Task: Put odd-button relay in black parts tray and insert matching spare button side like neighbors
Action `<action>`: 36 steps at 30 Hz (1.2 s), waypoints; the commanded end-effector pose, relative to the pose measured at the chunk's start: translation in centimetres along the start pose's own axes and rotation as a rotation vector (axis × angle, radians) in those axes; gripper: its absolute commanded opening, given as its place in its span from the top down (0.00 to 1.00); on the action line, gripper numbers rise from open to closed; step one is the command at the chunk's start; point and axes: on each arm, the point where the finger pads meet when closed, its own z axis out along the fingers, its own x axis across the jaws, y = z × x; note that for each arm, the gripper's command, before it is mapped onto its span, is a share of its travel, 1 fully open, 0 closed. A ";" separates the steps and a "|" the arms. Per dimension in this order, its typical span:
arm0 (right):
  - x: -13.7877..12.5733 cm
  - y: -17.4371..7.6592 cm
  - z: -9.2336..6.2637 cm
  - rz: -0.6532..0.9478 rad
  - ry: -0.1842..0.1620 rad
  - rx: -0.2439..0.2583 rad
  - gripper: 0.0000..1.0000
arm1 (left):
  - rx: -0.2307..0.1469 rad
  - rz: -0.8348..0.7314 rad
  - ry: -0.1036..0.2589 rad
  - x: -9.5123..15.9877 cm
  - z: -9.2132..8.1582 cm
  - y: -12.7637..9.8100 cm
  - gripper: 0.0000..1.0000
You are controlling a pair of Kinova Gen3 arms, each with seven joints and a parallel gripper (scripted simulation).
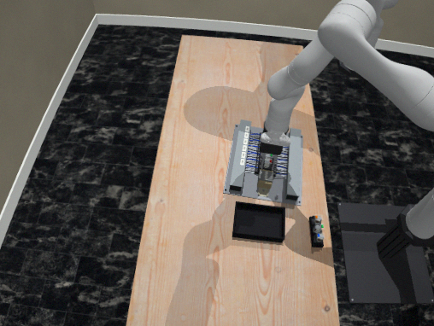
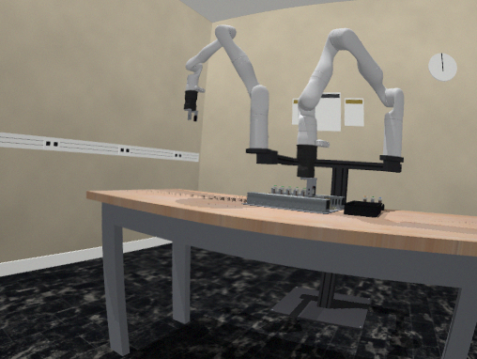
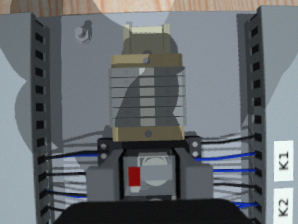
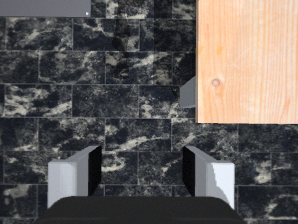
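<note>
My left gripper (image 1: 268, 162) (image 2: 311, 193) (image 3: 149, 165) is over the relay panel (image 1: 234, 171) (image 2: 286, 201), pointing down, shut on the clear red-button relay (image 3: 159, 174) at the K1 end of the row. The red button sits on the left of that relay in the left wrist view; whether it is raised cannot be told. Several green-button relays (image 2: 282, 189) stand in a row beyond it, mostly hidden from above. The spare rack (image 1: 311, 231) holds spares with orange, green and blue buttons. The black parts tray (image 1: 259, 240) (image 2: 362, 209) looks empty. My right gripper (image 2: 192, 116) (image 4: 142, 163) is open and empty.
A beige terminal block (image 1: 265, 188) (image 3: 147, 97) stands in line with the relay row. Slotted wire ducts (image 3: 252, 90) flank the row, with blue and black wires running in. The tray lies next to the panel, beside the rack. My right gripper hangs high beyond the table end (image 4: 245, 60).
</note>
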 end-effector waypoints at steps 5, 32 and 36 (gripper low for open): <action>0.0 0.0 -0.1 0.000 0.000 -0.002 0.00 | -0.001 0.000 -0.003 0.1 -0.1 0.0 1.00; 0.0 0.0 -0.1 0.000 0.000 -0.002 0.00 | -0.001 0.000 0.000 0.1 -0.1 0.0 1.00; 0.0 0.0 -0.1 0.000 0.000 -0.002 0.00 | -0.001 0.000 0.003 0.1 -0.1 0.0 1.00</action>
